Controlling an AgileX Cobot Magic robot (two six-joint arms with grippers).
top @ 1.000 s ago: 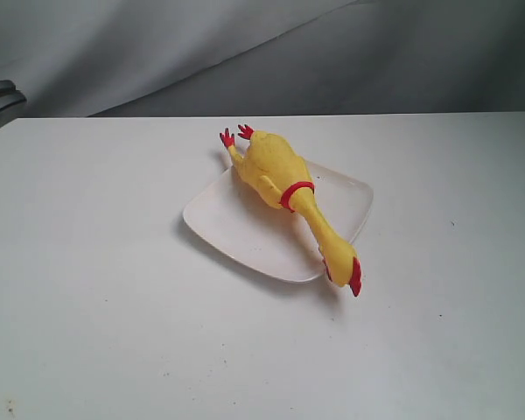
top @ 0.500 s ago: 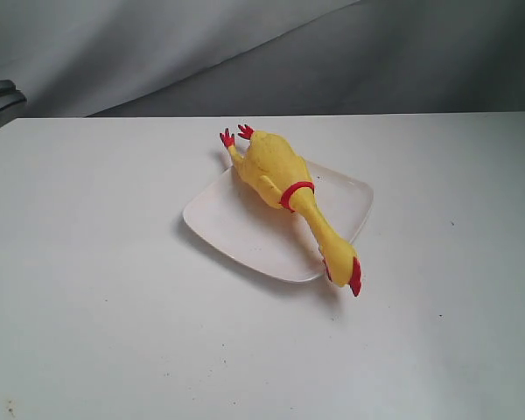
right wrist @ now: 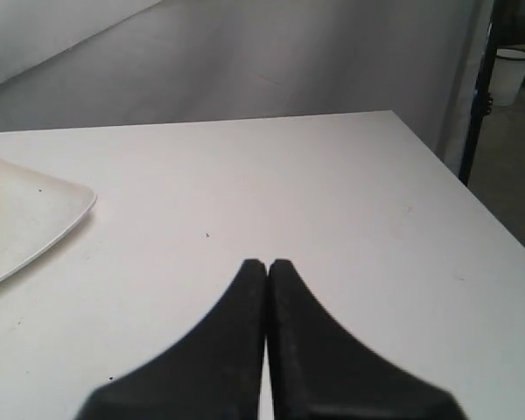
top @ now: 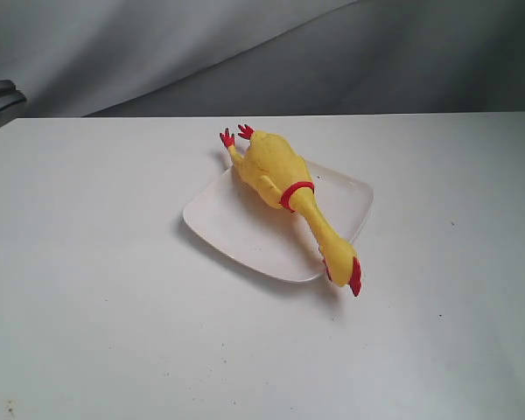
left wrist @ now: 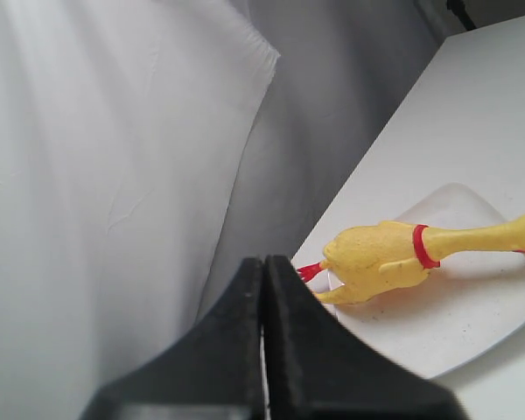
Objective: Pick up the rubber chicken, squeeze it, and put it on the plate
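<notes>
Yellow rubber chicken [top: 284,179] lies across the white plate [top: 236,227] on the table [top: 87,262], head overhanging its rim, while I see my left pincer [left wrist: 263,289] and right pincer [right wrist: 268,280] clenched on nothing.

The exterior view looks down across the desk [top: 87,306] from some way off. Both wrist views sit above the desk, the right lower than the left, seemingly sharing the plate [left wrist: 455,324].

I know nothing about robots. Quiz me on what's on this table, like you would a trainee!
1. True or false: the rubber chicken lies wholly inside the plate.
2. Pick one. The jaws on both arms are: A) open, B) shut and empty, C) shut on the chicken.
3. Fill in: the band round the chicken's neck is ____.
Key: 1 false, its head overhangs the rim; 2 B; 3 red.
</notes>
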